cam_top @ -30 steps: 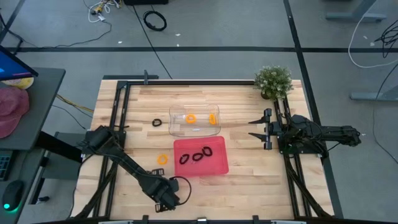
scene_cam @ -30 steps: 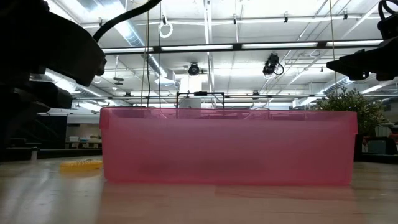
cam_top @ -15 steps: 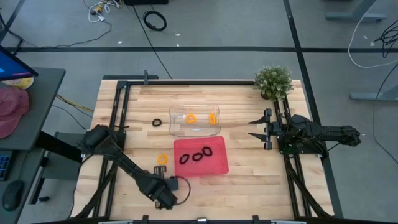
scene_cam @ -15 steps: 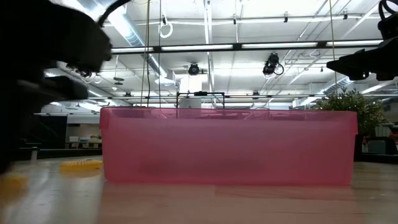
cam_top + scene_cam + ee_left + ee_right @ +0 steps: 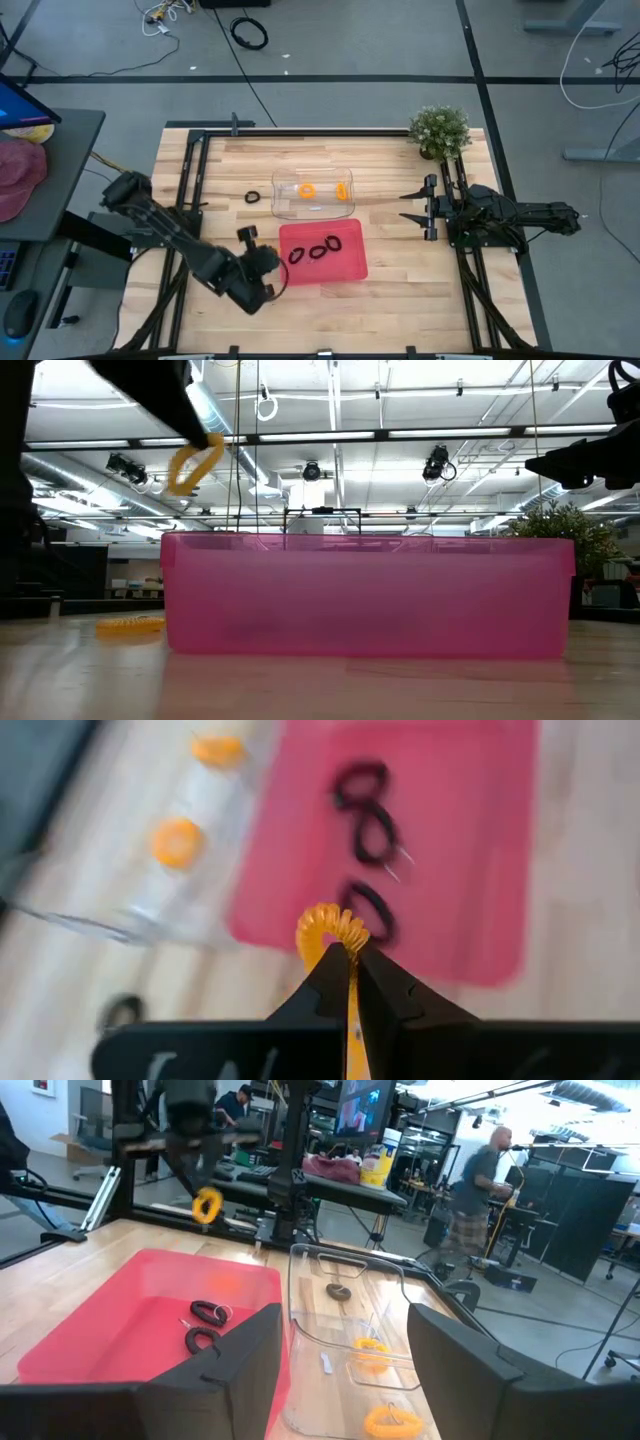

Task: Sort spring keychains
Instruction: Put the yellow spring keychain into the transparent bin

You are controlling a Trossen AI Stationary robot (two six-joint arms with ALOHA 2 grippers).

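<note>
My left gripper [image 5: 350, 955] is shut on an orange spring keychain [image 5: 325, 925], high above the table just left of the pink tray [image 5: 345, 268]; it also shows in the high view [image 5: 255, 258]. Three black keychains [image 5: 320, 250] lie in the pink tray. Two orange ones [image 5: 325, 190] lie in the clear tray [image 5: 285, 205]. One black keychain [image 5: 252, 197] lies on the table left of the clear tray. Another orange one [image 5: 130, 625] lies on the table left of the pink tray, hidden under my left arm in the high view. My right gripper [image 5: 412, 205] waits open at the right. My left gripper pinches the orange keychain's coil [image 5: 345, 942] between its two fingertips. The fingers [image 5: 195, 1165] come from above, pointing down. The loop [image 5: 190, 465] hangs below them, lifted well clear of the table, above the level of the pink tray's rim.
A potted plant [image 5: 440, 130] stands at the far right corner. Dark frame rails [image 5: 190, 200] run along the table's left and right sides. Bare wood lies in front of the pink tray. A person [image 5: 480, 1175] walks in the room beyond the table.
My left gripper has gone up from near the table's near edge and toward the far edge, to the pink tray's left side. The orange keychain has gone with it, from table height to well above the tray's rim.
</note>
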